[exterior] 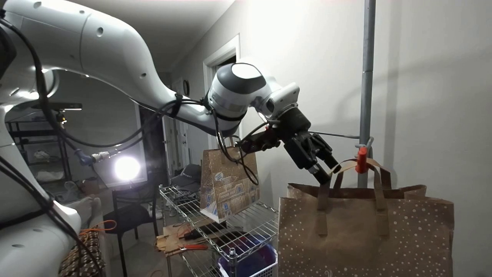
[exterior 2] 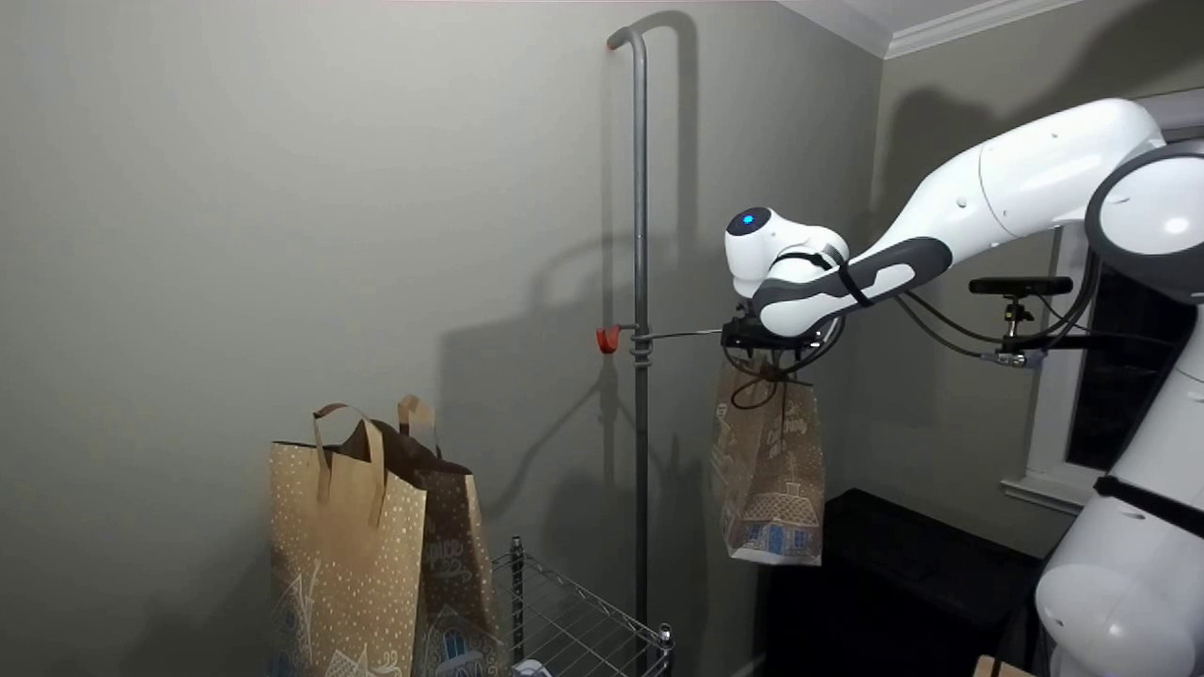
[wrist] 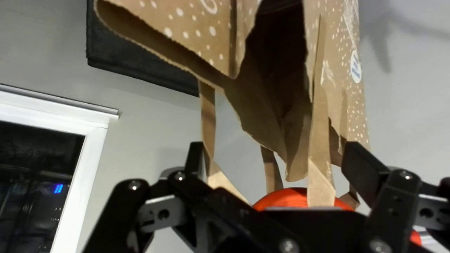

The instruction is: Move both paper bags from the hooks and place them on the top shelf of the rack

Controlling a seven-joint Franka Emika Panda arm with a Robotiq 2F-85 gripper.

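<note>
Jaws released and spread wide, handle straps (wrist: 319, 140) of the hanging bag (exterior: 365, 242) showing between them in the wrist view; I can't tell whether they touch. Bag's rim just below, straps looped on a red-orange hook (exterior: 361, 159) beside the pole (exterior: 368, 88). Grey wall (exterior 2: 470, 169) near behind. In an exterior view, open air shows between this bag and the corner post (exterior 2: 665, 643) of the rack (exterior 2: 594, 600); the other hook (exterior 2: 608, 339) juts from the pole on the side away from the bag. Hanging bag: mouth up, long axis vertical, wide speckled face front-on in an exterior view. Standing bag (exterior: 229, 188): upright on the top shelf (exterior: 255, 219), mouth and straps up, long axis vertical too, exposed wires running from its base to the shelf's near edge. Shelf is silver grid, white basket (exterior: 267, 271) under it. Room: black chair (exterior: 128, 221), bright lamp (exterior: 127, 168), dark window (exterior 2: 1124, 395).
</note>
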